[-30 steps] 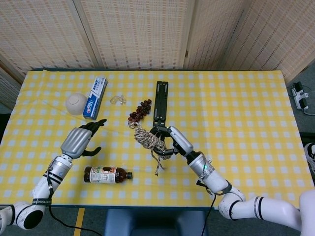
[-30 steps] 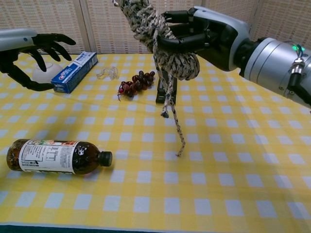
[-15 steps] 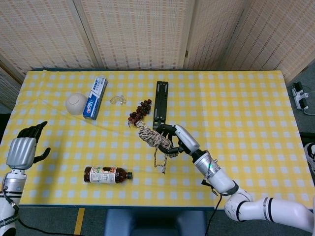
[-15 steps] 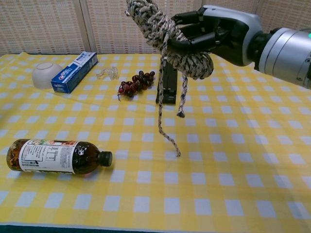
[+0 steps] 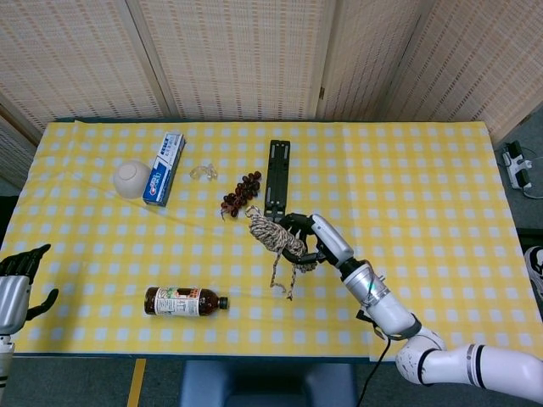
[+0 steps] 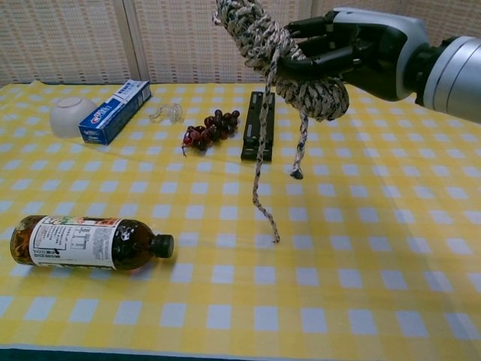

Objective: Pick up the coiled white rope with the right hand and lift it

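1. My right hand [image 6: 361,53] grips the coiled white rope [image 6: 282,56], fingers wrapped around the bundle, holding it above the table [image 6: 391,301].
2. Two loose rope ends hang below the hand, the longer one reaching the checkered cloth.
3. Beyond the hand lie a black bracket [image 5: 277,180] and grapes [image 5: 242,192].
4. My left hand [image 5: 13,284] holds nothing, fingers apart.

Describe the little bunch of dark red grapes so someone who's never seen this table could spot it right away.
Start at the yellow checked tablecloth and find the long black bar lying near its middle. Just left of that bar sits the grape bunch, with a small clear plastic piece further left. It is the only cluster of small, dark red, round beads on the table.
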Tool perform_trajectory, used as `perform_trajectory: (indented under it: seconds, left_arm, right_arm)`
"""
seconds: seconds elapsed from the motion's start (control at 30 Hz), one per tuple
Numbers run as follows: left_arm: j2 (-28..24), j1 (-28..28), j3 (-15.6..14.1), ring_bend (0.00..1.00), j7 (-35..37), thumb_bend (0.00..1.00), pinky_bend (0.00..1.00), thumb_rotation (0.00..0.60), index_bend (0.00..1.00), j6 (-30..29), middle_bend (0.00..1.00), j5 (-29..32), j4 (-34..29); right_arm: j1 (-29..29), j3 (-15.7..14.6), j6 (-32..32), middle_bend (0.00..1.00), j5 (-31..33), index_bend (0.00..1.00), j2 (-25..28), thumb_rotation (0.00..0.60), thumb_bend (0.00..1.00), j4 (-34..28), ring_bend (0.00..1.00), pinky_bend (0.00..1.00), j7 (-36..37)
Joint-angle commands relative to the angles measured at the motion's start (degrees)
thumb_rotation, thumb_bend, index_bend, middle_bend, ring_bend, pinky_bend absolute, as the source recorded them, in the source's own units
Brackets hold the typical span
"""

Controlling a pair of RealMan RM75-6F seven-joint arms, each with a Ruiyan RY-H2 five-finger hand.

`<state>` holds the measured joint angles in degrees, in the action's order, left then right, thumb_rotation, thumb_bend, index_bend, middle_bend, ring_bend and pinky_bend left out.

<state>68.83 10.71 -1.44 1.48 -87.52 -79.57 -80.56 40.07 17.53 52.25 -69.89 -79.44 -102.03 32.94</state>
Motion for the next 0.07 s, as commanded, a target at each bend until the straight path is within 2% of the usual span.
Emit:
perform_trajectory:
  seconds: [0.03,0.07]
  left_arm:
    - [-1.1,-2.1,-1.0,0.2,-0.4,0.33,0.21,0.6,0.17,-1.8,0.23,-1.8,-3.0]
    - [-1.1,-2.4,-1.1,0.2,-0.6,0.33,0.2,0.6,0.18,-2.0,0.23,-2.0,-3.3]
  right_arm:
    - [-0.1,0.1,0.0,0.73,-0.1,0.88,0.0,0.6,0.61,0.0,0.78,0.71,0.3]
    - [-0.2,0.1,0.0,0.73,-0.2,0.88,0.0,0.6,0.61,0.0,0.78,0.71,0.4]
